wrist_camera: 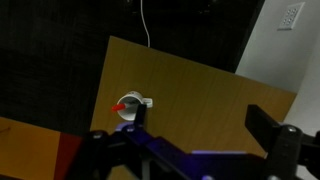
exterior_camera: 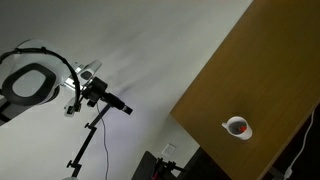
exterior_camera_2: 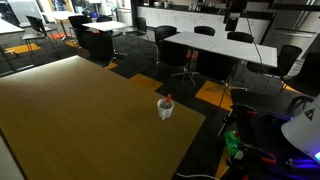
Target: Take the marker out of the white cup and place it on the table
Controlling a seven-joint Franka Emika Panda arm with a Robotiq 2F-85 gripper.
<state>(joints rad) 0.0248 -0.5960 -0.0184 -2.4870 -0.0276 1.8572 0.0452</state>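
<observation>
The white cup (exterior_camera_2: 166,109) stands upright on the brown wooden table (exterior_camera_2: 80,120), close to its edge. It also shows in an exterior view (exterior_camera: 238,128) and in the wrist view (wrist_camera: 131,107). The red marker (exterior_camera_2: 168,99) stands in the cup with its tip above the rim; in the wrist view the marker (wrist_camera: 121,106) pokes out to the left. My gripper (wrist_camera: 200,125) is open and empty, high above the table, with the cup just beside its left finger in the picture. I can make out the gripper in an exterior view.
Beyond the table edge are black office chairs (exterior_camera_2: 185,55) and white tables (exterior_camera_2: 215,45). My arm and a stand (exterior_camera: 100,95) are off the table. Cables and gear (exterior_camera_2: 240,140) lie on the floor near the cup's corner.
</observation>
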